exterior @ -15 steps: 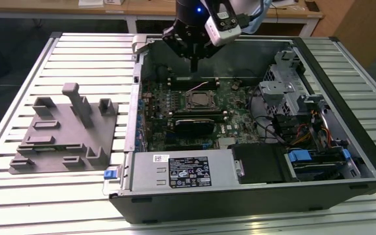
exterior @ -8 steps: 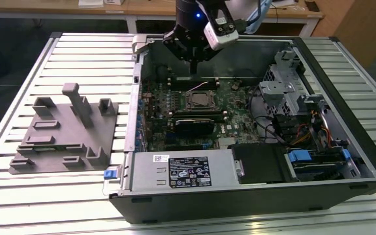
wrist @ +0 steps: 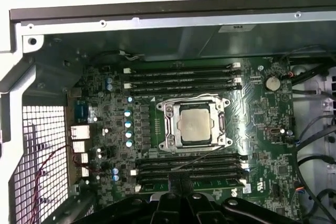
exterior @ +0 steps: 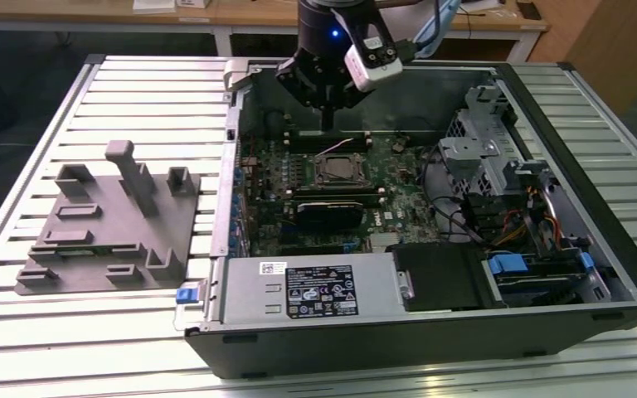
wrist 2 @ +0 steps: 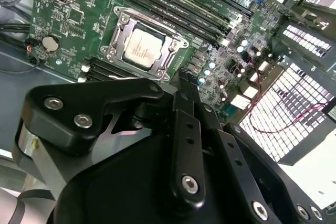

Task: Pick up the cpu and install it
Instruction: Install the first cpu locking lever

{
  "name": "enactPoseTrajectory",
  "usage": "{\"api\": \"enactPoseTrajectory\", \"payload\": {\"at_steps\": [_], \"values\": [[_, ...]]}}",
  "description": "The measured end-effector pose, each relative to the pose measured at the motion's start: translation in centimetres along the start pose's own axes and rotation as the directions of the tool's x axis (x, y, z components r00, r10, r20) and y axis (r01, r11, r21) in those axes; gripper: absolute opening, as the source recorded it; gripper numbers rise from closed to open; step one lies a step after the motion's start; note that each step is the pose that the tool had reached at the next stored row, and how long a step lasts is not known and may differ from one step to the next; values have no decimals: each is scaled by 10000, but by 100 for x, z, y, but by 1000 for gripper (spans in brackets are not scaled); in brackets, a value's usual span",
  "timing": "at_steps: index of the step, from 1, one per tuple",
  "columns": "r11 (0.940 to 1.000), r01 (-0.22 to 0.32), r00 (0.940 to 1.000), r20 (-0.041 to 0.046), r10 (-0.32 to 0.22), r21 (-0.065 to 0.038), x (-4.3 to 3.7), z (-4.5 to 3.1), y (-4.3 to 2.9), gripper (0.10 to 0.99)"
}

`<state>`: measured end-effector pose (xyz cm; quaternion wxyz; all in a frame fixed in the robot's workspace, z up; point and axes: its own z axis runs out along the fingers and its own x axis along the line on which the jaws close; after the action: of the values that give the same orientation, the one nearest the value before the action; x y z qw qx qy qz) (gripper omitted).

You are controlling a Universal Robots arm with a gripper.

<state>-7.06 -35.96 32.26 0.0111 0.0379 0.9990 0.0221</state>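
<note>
we see a table (exterior: pixel 64 327) of pale metal slats. on it lies an open computer case (exterior: pixel 540 319), toward the exterior view's right, and just beside it, toward the exterior view's left, a grey plastic tray (exterior: pixel 80 274) with upright blocks.

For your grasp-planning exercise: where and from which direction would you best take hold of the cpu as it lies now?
The cpu lies flat, face up, inside the socket frame on the motherboard. Probably come straight down from above and pinch two opposite edges; the frame closely rims it, so a sideways approach looks blocked.
</note>
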Motion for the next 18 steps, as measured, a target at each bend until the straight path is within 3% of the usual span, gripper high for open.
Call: {"api": "enactPoseTrajectory", "payload": {"at_steps": [5,13,18], "values": [[10000,0,10000,-1,0,2,0,53,-1,106],[10000,1,10000,0,-1,-1,3,170,120,106],[10000,0,10000,0,0,0,1,255,119,106]]}}
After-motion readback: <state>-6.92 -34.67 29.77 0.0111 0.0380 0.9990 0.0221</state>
